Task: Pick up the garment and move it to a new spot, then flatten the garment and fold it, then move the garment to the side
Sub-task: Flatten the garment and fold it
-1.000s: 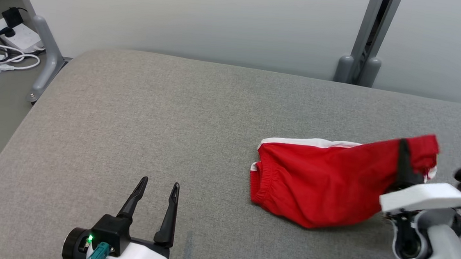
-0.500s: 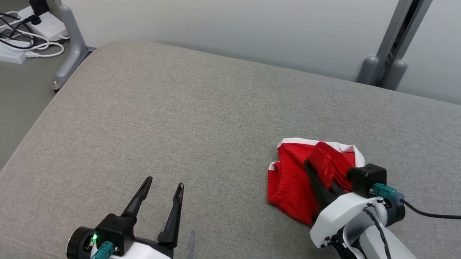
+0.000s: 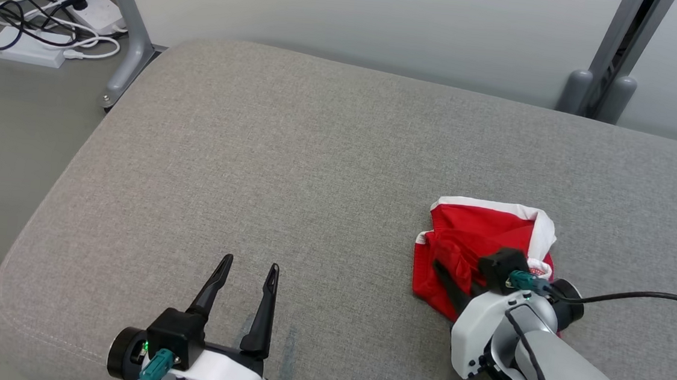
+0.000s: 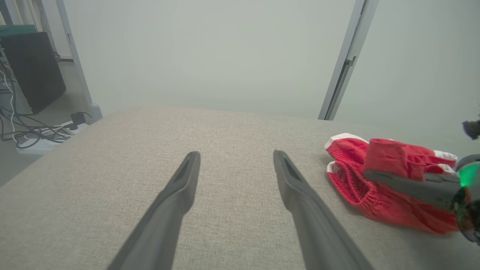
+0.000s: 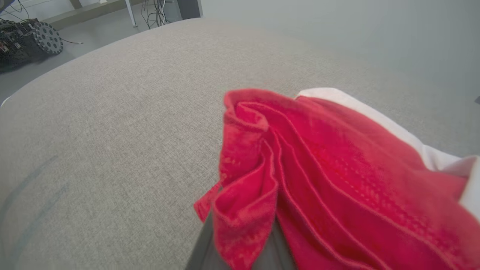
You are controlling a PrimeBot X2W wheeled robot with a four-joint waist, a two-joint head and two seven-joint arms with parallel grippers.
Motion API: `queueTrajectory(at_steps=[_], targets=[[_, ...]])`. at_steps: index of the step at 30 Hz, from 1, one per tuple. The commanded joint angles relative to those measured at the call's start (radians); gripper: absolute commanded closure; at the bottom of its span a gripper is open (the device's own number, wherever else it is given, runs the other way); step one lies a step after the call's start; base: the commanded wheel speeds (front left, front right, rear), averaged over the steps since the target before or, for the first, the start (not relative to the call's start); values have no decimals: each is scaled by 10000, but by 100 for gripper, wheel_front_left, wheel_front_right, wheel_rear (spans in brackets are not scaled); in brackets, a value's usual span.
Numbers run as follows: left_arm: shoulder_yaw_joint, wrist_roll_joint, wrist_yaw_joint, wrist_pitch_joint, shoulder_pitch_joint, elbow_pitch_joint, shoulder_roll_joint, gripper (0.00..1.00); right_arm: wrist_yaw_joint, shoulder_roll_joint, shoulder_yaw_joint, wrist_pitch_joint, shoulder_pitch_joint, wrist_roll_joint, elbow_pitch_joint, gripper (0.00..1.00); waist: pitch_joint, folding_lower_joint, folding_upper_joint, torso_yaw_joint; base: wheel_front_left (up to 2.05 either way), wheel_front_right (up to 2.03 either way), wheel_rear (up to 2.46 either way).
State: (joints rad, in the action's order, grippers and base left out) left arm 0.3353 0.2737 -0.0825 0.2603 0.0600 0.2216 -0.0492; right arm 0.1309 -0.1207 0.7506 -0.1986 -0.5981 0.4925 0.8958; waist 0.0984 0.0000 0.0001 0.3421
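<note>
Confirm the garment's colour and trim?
The garment is red with a white band along one edge. It shows best in the head view.

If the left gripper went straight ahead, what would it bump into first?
Probably nothing nearby: the left gripper points over bare cushion toward the wall. The red shorts lie off to its right.
</note>
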Motion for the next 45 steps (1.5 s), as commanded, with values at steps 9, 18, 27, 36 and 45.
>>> queueTrajectory(at_steps=[9, 18, 27, 36, 45], targets=[[207, 204, -125, 55, 247, -35, -37, 0, -5, 63, 1226, 258, -447, 140, 955, 100, 172, 0, -1, 206, 0, 0, 0], [215, 271, -173, 55, 307, -2, -37, 0, -5, 127, 1804, 192, -539, 767, 1617, 100, 177, 0, -1, 260, 0, 0, 0], [-114, -33, -102, 55, 153, 95, -37, 0, -7, 358, 2384, 155, -593, 1508, 1476, 0, -250, 0, -1, -356, 0, 0, 0], [-619, -391, 10, 55, -81, 67, -38, 0, -5, 243, 3310, 889, -487, 2107, 346, 0, -823, 0, -1, -1393, 0, 0, 0], [-1033, -539, 46, 54, -227, -79, -37, 0, -5, -637, 3183, 811, -284, 2496, -1272, 0, -1139, 0, -1, -2207, 0, 0, 0]])
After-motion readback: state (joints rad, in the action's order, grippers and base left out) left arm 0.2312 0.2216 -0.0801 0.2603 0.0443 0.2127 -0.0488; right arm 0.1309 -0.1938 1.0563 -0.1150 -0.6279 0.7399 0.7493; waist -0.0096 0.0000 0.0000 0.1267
